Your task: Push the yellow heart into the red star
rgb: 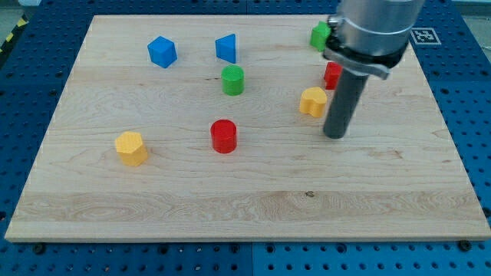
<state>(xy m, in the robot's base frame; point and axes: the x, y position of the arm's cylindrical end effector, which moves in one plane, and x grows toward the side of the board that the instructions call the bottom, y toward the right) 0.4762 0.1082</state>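
1. Yellow heart (312,101) lies on the wooden board (245,207), just at 11 o'clock of my tip (334,135), apparently not touching.
2. Red star (332,75) sits at 1 o'clock of the heart, close by, partly hidden behind the rod.
3. Red cylinder (224,136) stands well apart at 8 o'clock of the heart.
4. No pincer exists here; the arm ends in a plain rod.
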